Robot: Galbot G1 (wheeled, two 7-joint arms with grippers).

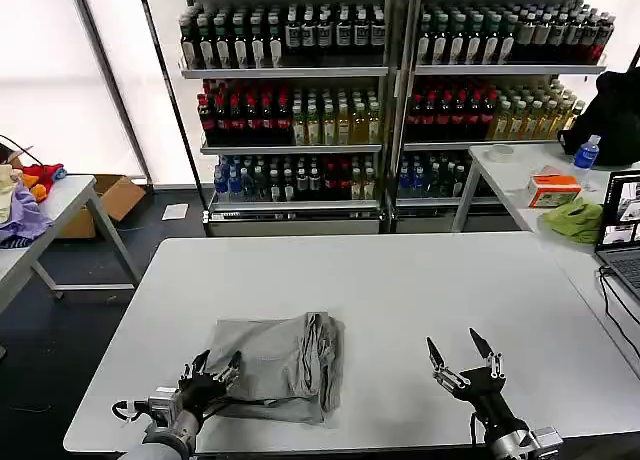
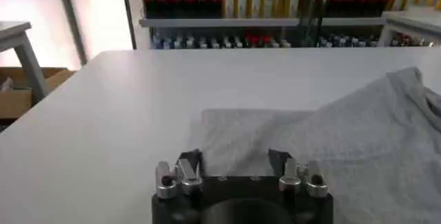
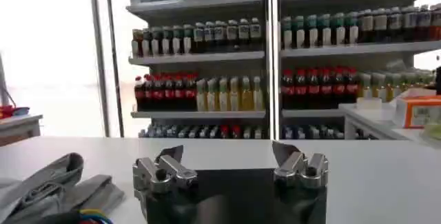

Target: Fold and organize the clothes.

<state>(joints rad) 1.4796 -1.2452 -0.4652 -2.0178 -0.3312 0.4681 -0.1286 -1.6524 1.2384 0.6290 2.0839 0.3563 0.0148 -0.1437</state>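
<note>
White table point(image 1: 400, 280): bears everything listed. Grey shirt point(image 1: 285, 365): folded bundle at the table's near-left part, long axis roughly left to right. Left gripper point(image 1: 213, 373): fingers spread, empty, at the bundle's near-left edge; the nearer arm. Right gripper point(image 1: 463, 352): released, empty, well apart to the shirt's right.

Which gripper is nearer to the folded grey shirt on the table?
Left. The left gripper is open at the grey shirt's near left corner, while the right gripper, also open, stands apart over bare table.
</note>
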